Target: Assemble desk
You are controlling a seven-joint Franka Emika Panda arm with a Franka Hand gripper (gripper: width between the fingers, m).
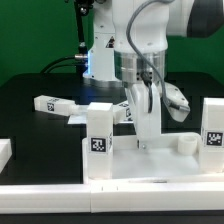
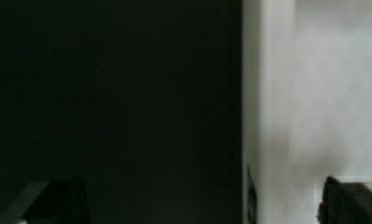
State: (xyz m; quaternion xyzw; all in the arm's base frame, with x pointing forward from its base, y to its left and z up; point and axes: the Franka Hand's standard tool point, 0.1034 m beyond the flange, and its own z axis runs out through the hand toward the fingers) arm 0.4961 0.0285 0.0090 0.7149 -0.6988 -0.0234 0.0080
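I see the tabletop (image 1: 150, 162) near, right of centre. The gripper (image 1: 146, 112) hangs at its back edge, fingers (image 2: 50, 200) spread wide, clamping nothing. Upright legs (image 1: 100, 135) stand at its ends. A loose leg (image 1: 55, 103) lies far left.

A leg (image 1: 45, 103) lies behind the tabletop (image 1: 150, 168).

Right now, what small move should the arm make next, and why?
Probably a small sideways shift to centre the gripper on the tabletop's edge below it, then close. In the wrist view the fingertips stand far apart, so it looks open, and a white surface fills only one side of the gap. Whether the upright legs are seated in the tabletop, I cannot tell.
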